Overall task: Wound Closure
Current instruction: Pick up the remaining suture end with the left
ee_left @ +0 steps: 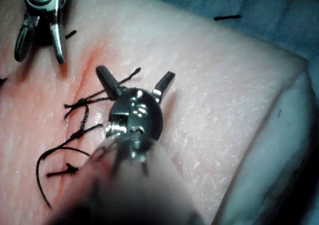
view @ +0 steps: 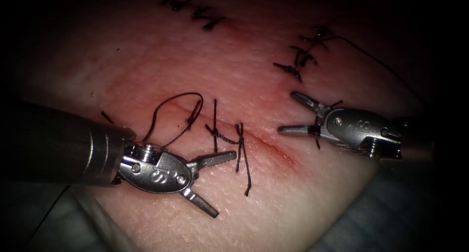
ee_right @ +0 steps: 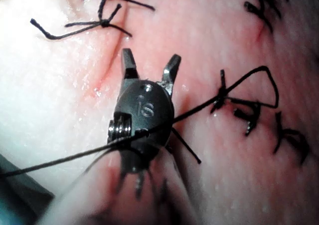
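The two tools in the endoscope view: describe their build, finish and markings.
Both are shiny silver metal. The left tool has a rounded oval wrist housing with rivets and an engraved mark like an S, on a thick grey smooth shaft. Its end effector is two slim, tapered jaws. The right tool matches it, with similar engraving on its housing.

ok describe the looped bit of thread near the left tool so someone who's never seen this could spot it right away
Start at the tissue and find the reddish cut running across its middle. Follow it toward the left tool's open claw; just above that tool's wrist the thread loop rises from the cut's left end. Unlike the two knotted stitches beside it, with short straight tails, it forms one wide, open arch.
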Controlling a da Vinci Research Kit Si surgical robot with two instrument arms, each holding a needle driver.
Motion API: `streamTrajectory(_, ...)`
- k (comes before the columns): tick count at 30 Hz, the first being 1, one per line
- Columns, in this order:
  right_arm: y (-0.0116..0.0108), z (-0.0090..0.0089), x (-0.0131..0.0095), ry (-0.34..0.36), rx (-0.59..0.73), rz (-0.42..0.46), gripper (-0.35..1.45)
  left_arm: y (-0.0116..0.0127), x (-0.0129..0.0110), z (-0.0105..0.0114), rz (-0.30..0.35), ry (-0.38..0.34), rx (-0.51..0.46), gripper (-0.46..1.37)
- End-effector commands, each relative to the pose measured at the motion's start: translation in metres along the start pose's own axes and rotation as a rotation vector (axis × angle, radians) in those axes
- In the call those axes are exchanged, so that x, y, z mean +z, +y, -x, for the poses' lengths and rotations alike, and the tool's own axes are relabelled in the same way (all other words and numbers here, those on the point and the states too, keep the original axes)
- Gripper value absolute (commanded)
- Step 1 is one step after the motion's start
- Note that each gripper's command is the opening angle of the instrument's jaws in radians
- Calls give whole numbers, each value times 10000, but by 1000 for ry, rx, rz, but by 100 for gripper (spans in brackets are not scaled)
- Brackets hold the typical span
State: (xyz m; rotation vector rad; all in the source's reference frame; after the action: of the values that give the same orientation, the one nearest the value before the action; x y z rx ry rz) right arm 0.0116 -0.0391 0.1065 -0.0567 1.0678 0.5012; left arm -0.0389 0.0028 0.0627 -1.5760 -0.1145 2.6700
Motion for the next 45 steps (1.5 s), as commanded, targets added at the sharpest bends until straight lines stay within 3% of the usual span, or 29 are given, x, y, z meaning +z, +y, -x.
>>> streamTrajectory(1, 0, 0, 0, 0, 0, -3, 115, 1, 5, 0, 0, 6, 17, 78)
streamTrajectory(7, -2, 0, -1, 1, -1, -3, 115, -1, 19, -1, 0, 10, 28, 78)
streamTrajectory(22, -9, 2, -3, 6, -6, -6, 114, 6, 54, 40, 18, 12, 51, 77)
streamTrajectory(30, -9, 2, -3, 5, -6, -6, 113, 10, 72, 39, 27, 25, 58, 68)
streamTrajectory(32, -9, 2, -3, 6, -6, -6, 113, 11, 73, 40, 30, 28, 61, 60)
streamTrajectory(34, -9, 2, -3, 6, -6, -6, 113, 11, 72, 41, 32, 30, 63, 39)
streamTrajectory(35, -9, 2, -3, 6, -6, -6, 113, 10, 72, 41, 33, 31, 63, 22)
streamTrajectory(37, -9, 2, -3, 6, -6, -6, 112, 7, 71, 42, 36, 33, 57, -35)
streamTrajectory(45, -9, 2, -3, 6, -6, -6, 111, -6, 67, 41, 55, 50, 32, -35)
